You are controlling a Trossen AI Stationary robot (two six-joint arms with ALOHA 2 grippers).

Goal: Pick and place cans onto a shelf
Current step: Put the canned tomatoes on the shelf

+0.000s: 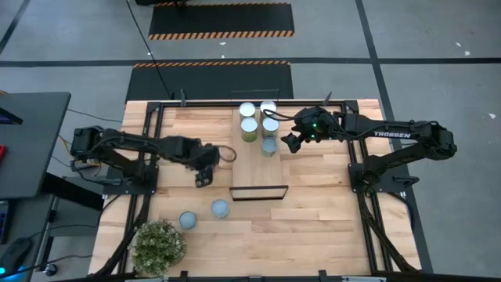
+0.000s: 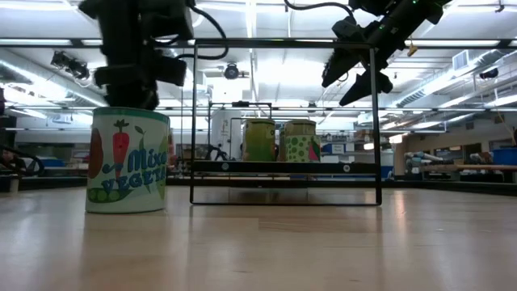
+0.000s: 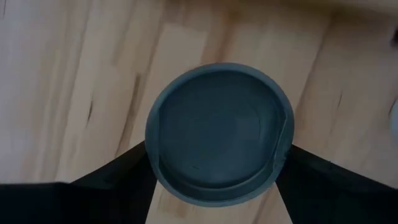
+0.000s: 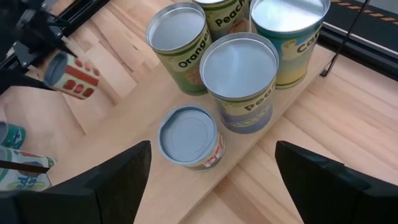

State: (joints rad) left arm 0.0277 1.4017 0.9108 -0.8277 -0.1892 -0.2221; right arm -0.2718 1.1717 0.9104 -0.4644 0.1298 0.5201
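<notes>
The left fingers point(image 3: 115, 177) are clenched on a can point(image 3: 219, 130), one pressing against each side of its wall. The grip sits just beside the shelf point(image 1: 258, 171), off its long edge on the left arm's side, about level with its bare half.

Risks, as judged:
- The right wrist view shows the held can tilted. If set down on the shelf at that angle it may tip or roll.
- The can is centred between the left fingers. A shallow hold could let it slip.
- Five cans point(image 4: 239, 62) stand bunched at the shelf's far end, and a careless approach could knock the nearest, a short one point(image 4: 186, 135).
- The right fingers point(image 4: 106, 186) are released and spread wide above the shelf's opposite edge, beside that cluster. The two arms could meet over the shelf.

Held can: round, with a grey-blue recessed top and raised rim. Its pale label carries red spots.

Two more cans point(image 1: 220, 208) stand on the surface point(image 1: 313, 211) beyond the shelf's framed end.
</notes>
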